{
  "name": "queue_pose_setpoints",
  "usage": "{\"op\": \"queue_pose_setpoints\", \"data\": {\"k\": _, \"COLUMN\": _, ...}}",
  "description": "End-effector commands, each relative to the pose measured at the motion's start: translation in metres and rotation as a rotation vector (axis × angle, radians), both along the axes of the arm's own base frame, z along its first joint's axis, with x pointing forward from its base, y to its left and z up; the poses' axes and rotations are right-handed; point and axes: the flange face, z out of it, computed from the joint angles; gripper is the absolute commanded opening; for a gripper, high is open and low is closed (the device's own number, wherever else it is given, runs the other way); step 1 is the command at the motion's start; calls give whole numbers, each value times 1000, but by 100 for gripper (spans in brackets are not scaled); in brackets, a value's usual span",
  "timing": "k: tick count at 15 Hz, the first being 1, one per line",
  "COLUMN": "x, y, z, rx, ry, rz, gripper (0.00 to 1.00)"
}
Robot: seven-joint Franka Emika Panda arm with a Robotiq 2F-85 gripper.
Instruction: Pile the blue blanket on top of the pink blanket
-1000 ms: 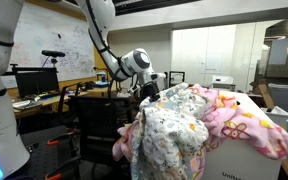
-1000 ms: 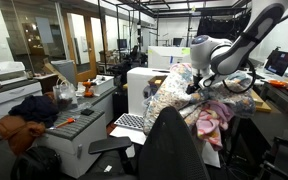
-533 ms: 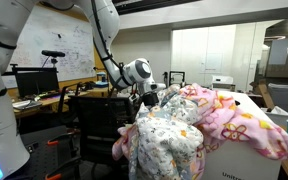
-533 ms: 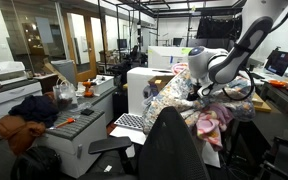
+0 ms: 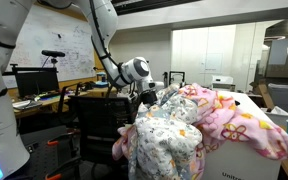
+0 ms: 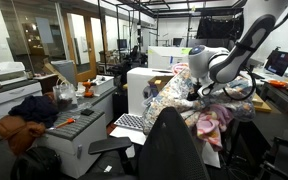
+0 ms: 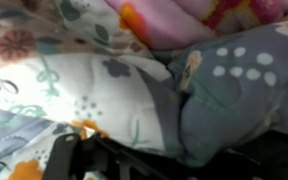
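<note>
Hand [image 5: 150, 93] is buried in the blue blanket [image 5: 169, 130], which hangs over the worktop [image 5: 252, 160] edge against the pink blanket [image 5: 246, 122]. Its grip is hidden, so I can't tell whether I'm holding it. Best to lift high and carry well over the pink.

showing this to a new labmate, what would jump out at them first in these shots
The heap of blankets on the white box: the floral blue blanket hangs down the front, with the pink blanket bunched behind it. Then the robot arm reaching in from above, its gripper at the blue blanket's upper edge.
</note>
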Motion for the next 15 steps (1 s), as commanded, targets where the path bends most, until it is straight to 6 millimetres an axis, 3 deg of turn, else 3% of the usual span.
{"op": "queue_pose_setpoints", "data": {"k": 1, "x": -30, "y": 21, "z": 37, "rx": 28, "ry": -6, "rz": 22, "gripper": 100}}
{"op": "queue_pose_setpoints", "data": {"k": 9, "x": -49, "y": 47, "z": 144, "rx": 91, "ry": -54, "rz": 82, "gripper": 100}}
{"op": "queue_pose_setpoints", "data": {"k": 12, "x": -38, "y": 47, "z": 185, "rx": 94, "ry": -99, "rz": 84, "gripper": 100}}
{"op": "queue_pose_setpoints", "data": {"k": 15, "x": -22, "y": 43, "z": 213, "rx": 88, "ry": -168, "rz": 76, "gripper": 100}}
